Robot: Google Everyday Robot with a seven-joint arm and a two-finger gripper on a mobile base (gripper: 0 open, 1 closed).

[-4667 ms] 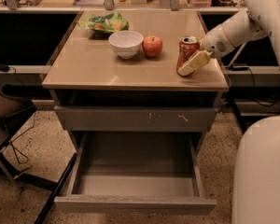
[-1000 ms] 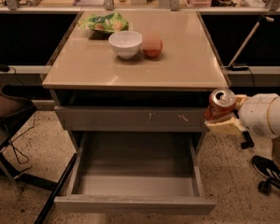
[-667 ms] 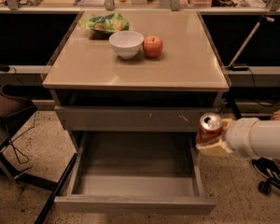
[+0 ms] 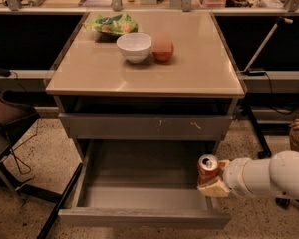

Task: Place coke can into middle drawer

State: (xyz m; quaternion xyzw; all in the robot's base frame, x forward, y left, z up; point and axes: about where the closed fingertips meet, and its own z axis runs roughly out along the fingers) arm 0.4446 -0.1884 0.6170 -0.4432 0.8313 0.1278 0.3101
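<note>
Tool [image 4: 214,184]: lower right of frame, clenched on coke can [image 4: 208,166].
Placement: coke can upright, top protruding above tool, at right wall of middle drawer [image 4: 139,197].

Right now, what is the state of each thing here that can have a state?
coke can: upright, held in the gripper.
gripper: shut on the coke can, at the right wall of the open drawer.
middle drawer: pulled open.
scuffed drawer front: shut.
bowl: upright on the tabletop.
</note>
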